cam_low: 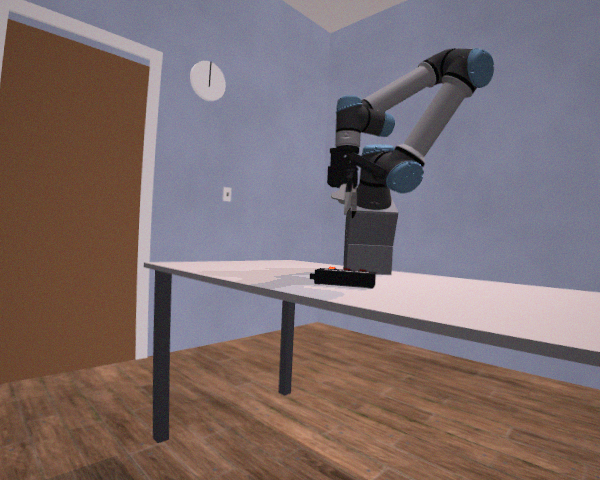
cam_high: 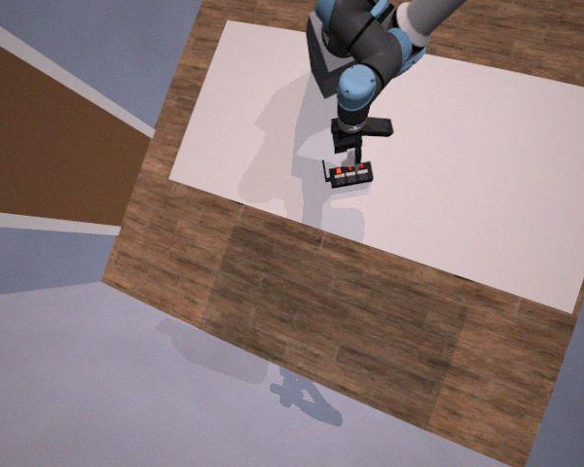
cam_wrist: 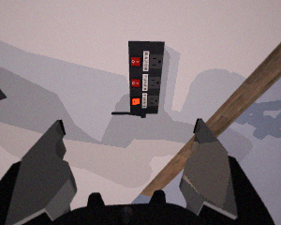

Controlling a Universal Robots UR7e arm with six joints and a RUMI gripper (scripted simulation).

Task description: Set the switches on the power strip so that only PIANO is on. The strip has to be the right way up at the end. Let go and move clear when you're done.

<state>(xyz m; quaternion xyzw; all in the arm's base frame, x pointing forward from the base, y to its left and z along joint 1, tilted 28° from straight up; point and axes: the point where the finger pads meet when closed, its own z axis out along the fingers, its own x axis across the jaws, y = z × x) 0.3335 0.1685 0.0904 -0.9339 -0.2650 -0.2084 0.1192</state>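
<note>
A black power strip [cam_high: 351,175] lies flat on the white table, switches facing up, near the table's edge. It has three red switches in a row with small white labels beside them; the words are too small to read. In the wrist view the power strip [cam_wrist: 145,78] shows the near switch [cam_wrist: 135,101] brighter orange-red than the other two. A short black cord stub sticks out at its near end. My gripper [cam_low: 346,200] hangs well above the strip, open and empty. Its two grey fingers frame the wrist view [cam_wrist: 131,159]. The strip shows on the table in the side view [cam_low: 342,277].
The arm's grey base block [cam_low: 369,240] stands on the table just behind the strip. The table's edge [cam_wrist: 225,112] runs diagonally close to the strip, with wooden floor below. A brown door [cam_low: 62,206] is at the left wall.
</note>
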